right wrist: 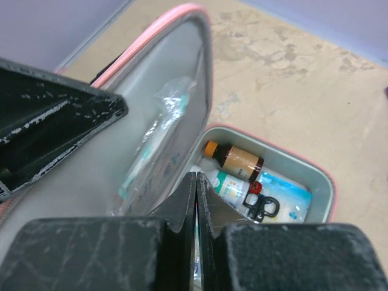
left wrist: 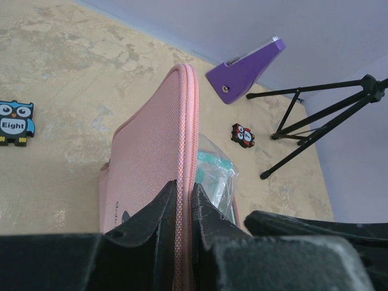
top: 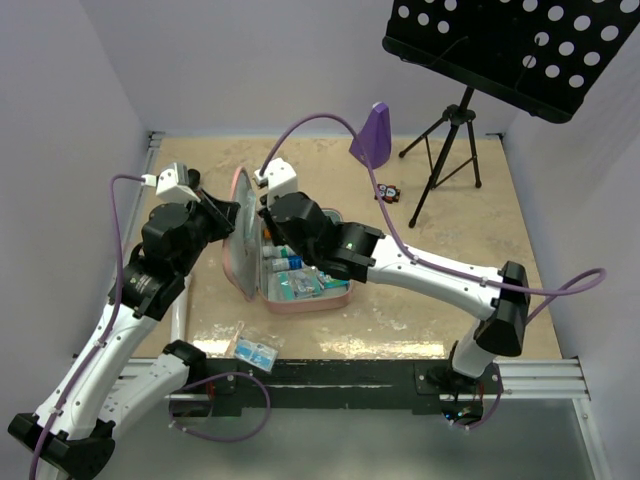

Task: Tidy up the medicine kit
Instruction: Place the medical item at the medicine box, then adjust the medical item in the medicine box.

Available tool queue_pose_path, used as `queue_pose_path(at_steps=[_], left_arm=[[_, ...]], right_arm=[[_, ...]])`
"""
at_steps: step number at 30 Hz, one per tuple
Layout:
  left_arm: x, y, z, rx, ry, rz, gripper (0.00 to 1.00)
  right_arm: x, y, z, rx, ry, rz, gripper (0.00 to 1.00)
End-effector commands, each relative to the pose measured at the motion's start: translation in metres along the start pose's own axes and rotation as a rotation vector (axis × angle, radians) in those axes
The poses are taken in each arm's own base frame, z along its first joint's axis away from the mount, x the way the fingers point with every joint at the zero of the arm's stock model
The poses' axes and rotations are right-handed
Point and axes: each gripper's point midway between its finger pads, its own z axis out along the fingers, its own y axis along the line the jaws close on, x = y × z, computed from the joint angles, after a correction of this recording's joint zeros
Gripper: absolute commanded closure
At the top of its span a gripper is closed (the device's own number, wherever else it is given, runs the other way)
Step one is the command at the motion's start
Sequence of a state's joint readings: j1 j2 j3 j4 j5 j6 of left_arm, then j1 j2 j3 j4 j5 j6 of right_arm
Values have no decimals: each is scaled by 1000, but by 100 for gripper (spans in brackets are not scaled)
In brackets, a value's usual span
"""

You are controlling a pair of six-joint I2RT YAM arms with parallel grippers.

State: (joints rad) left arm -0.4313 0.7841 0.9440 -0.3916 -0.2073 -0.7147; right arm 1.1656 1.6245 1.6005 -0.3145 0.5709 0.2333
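— Medicine kit, the pink rounded fabric zip case (top: 300,302): where is it?
— Mid-table between the two arms, open, with its grey-lined lid (right wrist: 151,115) standing nearly upright on the left of the base
— Left gripper (left wrist: 185,195)?
— Clamped on the lid's pink piped rim, one black finger on each face
— Right gripper (right wrist: 196,182)?
— Fingers pressed together with nothing between them, over the open base just beside the lid
— Contents?
— A brown bottle with an orange cap (right wrist: 233,159), a white bottle with a teal label (right wrist: 229,185), a blue packet (right wrist: 285,197) and a pair of black-handled scissors (right wrist: 260,206). A clear plastic pouch (right wrist: 157,133) sits against the lid lining
— Elsewhere?
— A purple wedge-shaped object (top: 375,135) at the far edge, a black perforated music stand (top: 510,50) to its right, and a blue owl card (left wrist: 15,123) on the table, well apart from the lid
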Motion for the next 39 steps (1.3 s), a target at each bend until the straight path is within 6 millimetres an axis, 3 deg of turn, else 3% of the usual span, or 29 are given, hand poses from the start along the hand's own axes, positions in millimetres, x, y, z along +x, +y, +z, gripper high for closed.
queue_pose_path(at_steps=[1,10,15,21,27,34,39], left_arm=[[-14,-16,-6,67,-45,-25,100],[-13,-15,-6,69,-40,-21,100],[-21,-18,-10,73,-58,-14,100],[-28,-19,-13,67,-74,-4,100],[-33,-22,-16,72,-83,-2,100],[-34,-23,-18,74,-85,1,100],[-39,-24,-20,73,-97,6,100]], right_arm=[[-20,26,4,-86,-38,17,98],[-20,48,17,-157,-36,15,98],[-6,44,22,-129,-1,-11,97],[-33,36,4,-130,-93,53,96],[-39,38,14,-120,-99,43,97],[-13,50,42,-136,-29,1,98],[8,41,53,-132,24,-13,98]])
